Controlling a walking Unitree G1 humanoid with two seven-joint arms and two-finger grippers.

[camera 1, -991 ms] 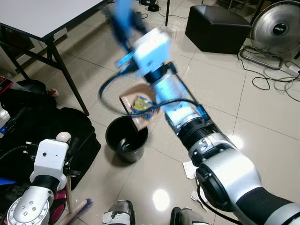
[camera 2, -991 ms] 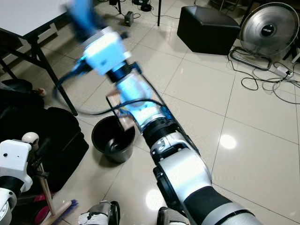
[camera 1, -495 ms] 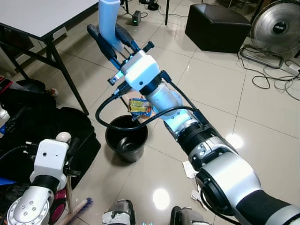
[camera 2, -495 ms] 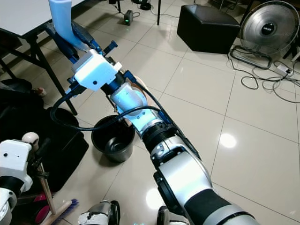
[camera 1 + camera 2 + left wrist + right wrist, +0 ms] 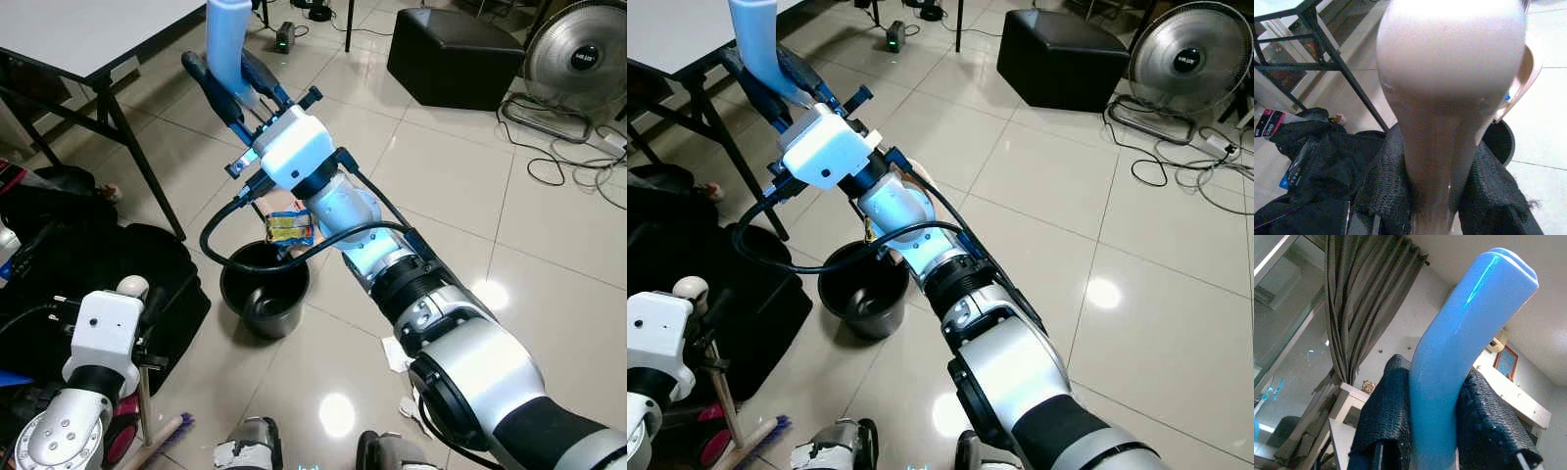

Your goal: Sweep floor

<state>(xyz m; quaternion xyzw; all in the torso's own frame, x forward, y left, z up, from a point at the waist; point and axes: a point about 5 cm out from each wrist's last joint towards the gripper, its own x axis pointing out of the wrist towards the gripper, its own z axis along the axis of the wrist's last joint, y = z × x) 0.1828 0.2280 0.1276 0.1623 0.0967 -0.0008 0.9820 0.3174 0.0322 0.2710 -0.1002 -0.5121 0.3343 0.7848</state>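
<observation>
**Left eye view.** The right gripper [image 5: 227, 76] is seen raised above the floor [image 5: 549, 245], its fingers clamped on the blue dustpan handle [image 5: 224, 39], whose long axis runs upward and away from the wrist. Below the wrist, a yellow wrapper [image 5: 290, 226] is seen just over the far rim of the black bin [image 5: 263, 289]; the dustpan blade itself is hidden behind the arm, so whether the wrapper is resting on it or falling cannot be told. Scraps of paper [image 5: 397, 354] are left on the floor beside the right arm, well apart from the bin. At the lower left corner, a broom [image 5: 157, 443] is seen by the left arm, its stick rising to the left wrist.

**Right eye view.** The same scene is shown: the handle is held over the table leg [image 5: 720, 137], and the bin lies directly below the forearm. The tipping step is judged to be still under way; the bin lies below and nearer than the fingers, so the pan would be tilted that way.

**Left wrist view.** The left gripper [image 5: 1449, 196] is shown closed around the pale broom stick [image 5: 1449, 88], which runs lengthwise between the fingers [image 5: 1383, 186].

**Right wrist view.** The blue handle is shown gripped between both padded fingers [image 5: 1383, 406].
</observation>
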